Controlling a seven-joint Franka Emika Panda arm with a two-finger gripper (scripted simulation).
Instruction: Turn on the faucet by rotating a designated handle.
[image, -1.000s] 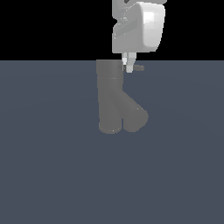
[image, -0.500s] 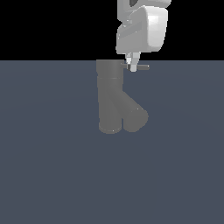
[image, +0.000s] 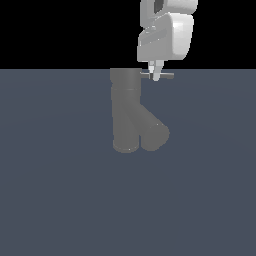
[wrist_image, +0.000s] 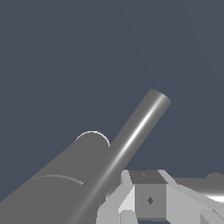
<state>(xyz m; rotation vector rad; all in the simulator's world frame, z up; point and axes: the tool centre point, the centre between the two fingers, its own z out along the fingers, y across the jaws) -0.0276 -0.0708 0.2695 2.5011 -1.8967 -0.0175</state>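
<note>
The matte grey faucet (image: 125, 112) stands upright in the exterior view, and its thick spout (image: 152, 132) branches down toward that view's right. The thin silver handle (image: 167, 75) sticks out sideways from the body's top. My white gripper (image: 154, 76) hangs over it with its fingertips (image: 156, 75) right against the rod near the body. The fingers look pressed together, with no gap showing. In the wrist view the faucet body (wrist_image: 61, 188) and glossy handle (wrist_image: 140, 127) run past my gripper (wrist_image: 148, 194). A bit of the handle (wrist_image: 214, 192) shows behind the fingers.
A flat blue-grey floor (image: 60, 200) spreads all around the faucet. Black background lies above the horizon. My arm's white wrist housing (image: 167, 32) rises out of the exterior view's top.
My gripper has shifted slightly toward the exterior view's right. The visible length of the handle past the fingers has grown, as if the rod has swung round.
</note>
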